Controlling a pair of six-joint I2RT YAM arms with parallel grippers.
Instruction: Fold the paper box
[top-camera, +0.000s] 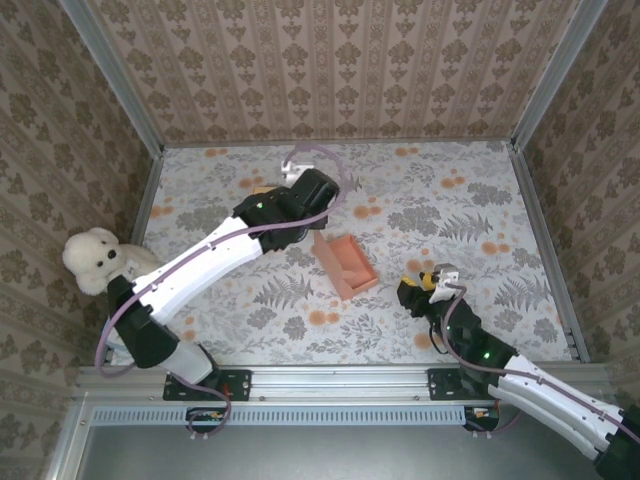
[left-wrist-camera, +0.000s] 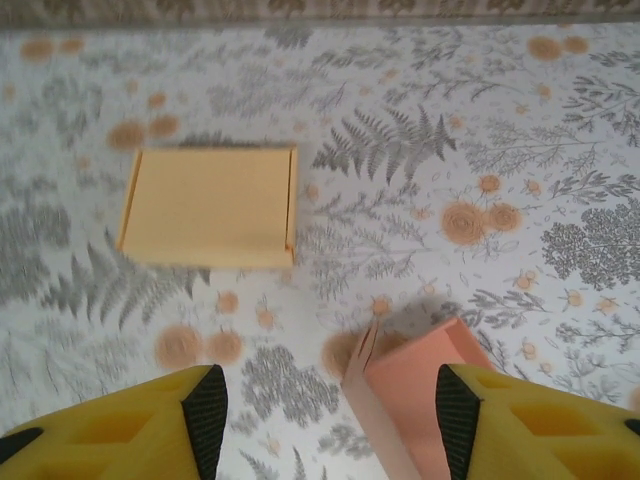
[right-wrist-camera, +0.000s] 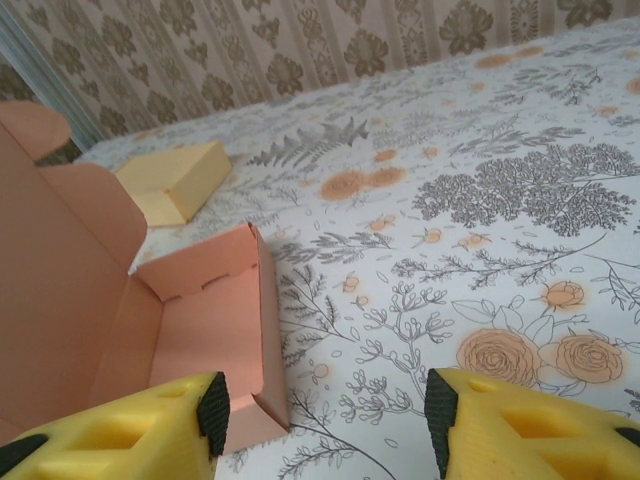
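From above, the table (top-camera: 480, 200) wears a flat floral print. The paper box (top-camera: 346, 265), thin salmon-coloured card folded into a shallow open tray, lies near the middle, a little toward the near edge. A fluffy white teddy bear (top-camera: 92, 260) sits at the left edge. The right gripper (top-camera: 428, 282) is just right of the box, apart from it. Through the left wrist camera, the left gripper (left-wrist-camera: 325, 410) has its blocky yellow fingers (left-wrist-camera: 120, 425) with black inner pads spread wide, clamping nothing. Beyond them lie a corner of the salmon box and a flat, closed, pale-yellow cardboard box (left-wrist-camera: 210, 205). Through the right wrist camera, that claw's jaws are likewise parted and empty. The box's upright wall and a rounded flap are beside its left finger.
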